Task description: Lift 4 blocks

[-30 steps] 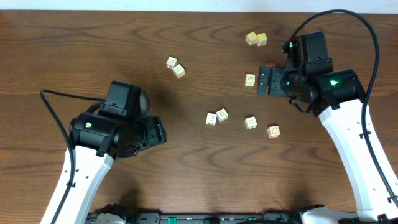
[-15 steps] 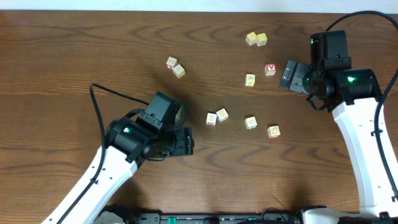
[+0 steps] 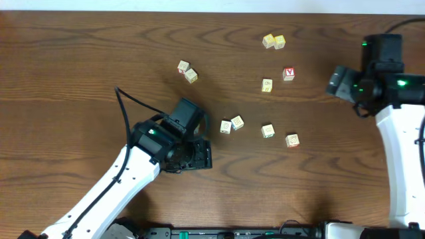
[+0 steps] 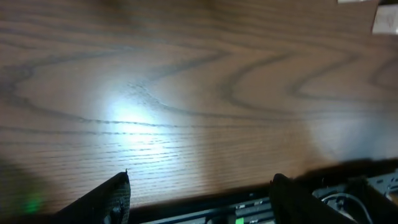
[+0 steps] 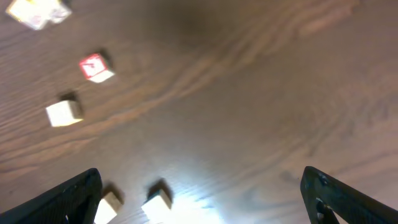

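Showing the whole workspace from above: the desk (image 3: 80, 60), dark wood with a strong grain, carries everything. My left arm (image 3: 119, 182), white with a black wrist, reaches from the lower left toward the middle. My right arm (image 3: 398, 153) runs up the right edge.

My left claw (image 3: 204, 157) hangs over bare wood, near the row of blocks but apart from it, below and to its left. Its fingers (image 4: 115, 196) are spread wide and grip nothing. My right claw (image 3: 332, 82) points left from the right side, well apart from the row. Its fingers (image 5: 78, 190) are likewise spread wide, with nothing held between them.

All four blocks lie on the desk in a loose row at the centre, none raised. The first block (image 3: 226, 126) sits close against the second block (image 3: 237, 122). The third block (image 3: 267, 131) lies apart to their right, and the fourth block (image 3: 292, 140) lies further right and slightly lower.

Above the row lie a yellowish cube (image 3: 267, 85) and, just beside it, a red-faced cube (image 3: 288, 74). Two yellow-topped cubes (image 3: 268, 41) lie near the far edge, and another pair of cubes (image 3: 183, 66) lies at the upper left.
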Robot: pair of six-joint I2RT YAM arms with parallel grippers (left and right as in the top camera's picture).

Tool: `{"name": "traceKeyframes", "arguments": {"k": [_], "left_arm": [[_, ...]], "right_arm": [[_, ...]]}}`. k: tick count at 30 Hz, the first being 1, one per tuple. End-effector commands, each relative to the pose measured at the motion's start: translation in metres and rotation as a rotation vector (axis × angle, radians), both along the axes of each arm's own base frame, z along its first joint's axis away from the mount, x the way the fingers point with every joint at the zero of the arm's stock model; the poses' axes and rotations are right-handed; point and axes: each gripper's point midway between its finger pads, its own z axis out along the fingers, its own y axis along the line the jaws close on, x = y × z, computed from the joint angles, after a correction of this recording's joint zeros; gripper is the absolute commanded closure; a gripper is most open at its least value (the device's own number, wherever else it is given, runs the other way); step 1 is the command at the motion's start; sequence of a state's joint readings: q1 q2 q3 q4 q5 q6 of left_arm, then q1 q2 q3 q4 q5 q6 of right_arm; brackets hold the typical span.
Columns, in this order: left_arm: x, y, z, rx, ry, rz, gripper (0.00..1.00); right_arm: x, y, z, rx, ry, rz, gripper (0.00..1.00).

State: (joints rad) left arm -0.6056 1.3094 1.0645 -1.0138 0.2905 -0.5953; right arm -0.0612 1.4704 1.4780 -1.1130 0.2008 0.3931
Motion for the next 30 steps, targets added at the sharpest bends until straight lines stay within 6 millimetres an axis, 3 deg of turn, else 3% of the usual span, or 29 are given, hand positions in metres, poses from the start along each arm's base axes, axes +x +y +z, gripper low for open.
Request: {"name": "traceKeyframes", "arguments": {"k": [1, 10, 13, 16, 18, 25, 30], "left_arm": [[-0.011, -0.005, -0.005, 0.005, 0.020, -0.055, 0.28], [-0.009, -0.005, -0.006, 0.026, -0.002, -0.061, 0.28], [0.008, 0.002, -0.007, 0.078, -0.088, -0.037, 0.28], [0.033, 0.025, -0.007, 0.201, -0.188, 0.095, 0.28], [0.039, 0.033, -0.009, 0.232, -0.198, 0.139, 0.28], [0.048, 0.041, -0.012, 0.233, -0.188, 0.191, 0.28], [0.048, 0.041, -0.012, 0.233, -0.188, 0.192, 0.28]], "right_arm": [[-0.004, -0.012, 0.007, 0.023, -0.014, -0.031, 0.01], [-0.017, -0.011, 0.000, 0.054, 0.041, -0.037, 0.01], [-0.020, 0.009, -0.004, 0.143, 0.063, 0.030, 0.01], [-0.025, 0.030, -0.008, 0.220, 0.091, 0.122, 0.01], [-0.032, 0.040, -0.010, 0.244, 0.122, 0.162, 0.01], [-0.033, 0.041, -0.010, 0.255, 0.126, 0.132, 0.01], [-0.027, 0.052, -0.007, 0.325, 0.096, 0.143, 0.01]]}}
